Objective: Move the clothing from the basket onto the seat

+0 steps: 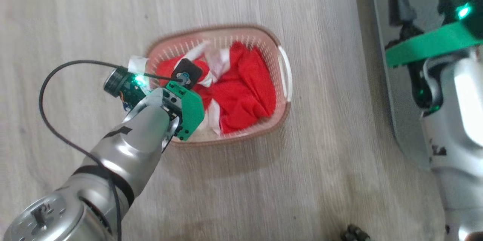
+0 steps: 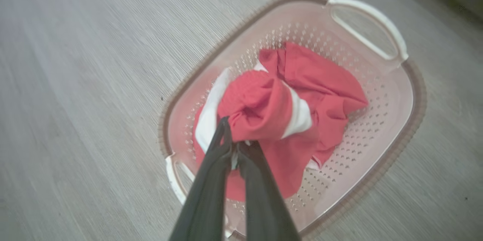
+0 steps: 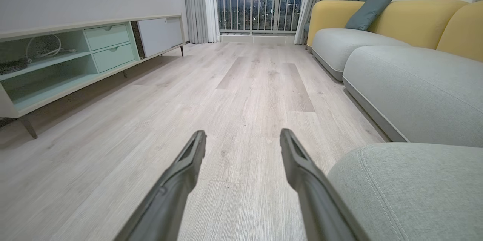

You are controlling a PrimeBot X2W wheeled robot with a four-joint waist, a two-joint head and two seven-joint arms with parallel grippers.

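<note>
The cream basket [image 1: 283,68] with its brown rim [image 2: 415,82] sits on the wooden floor and holds the bright red clothing [image 1: 245,86] with white trim bands. My left gripper [image 2: 236,146] is shut on a bunched fold of the red clothing [image 2: 260,109], held a little above the rest of the pile. In the head view the left wrist [image 1: 177,101] hangs over the basket's left end and hides the fingers. My right gripper [image 3: 242,139] is open and holds nothing, raised higher than the top of the grey-green seat [image 3: 411,184].
A long sofa with yellow backs and grey-green cushions [image 3: 411,82] runs along the right. A low pale cabinet [image 3: 83,56] stands along the left wall. Open wooden floor [image 3: 249,82] lies between them. The right arm [image 1: 456,94] rises at the right edge of the head view.
</note>
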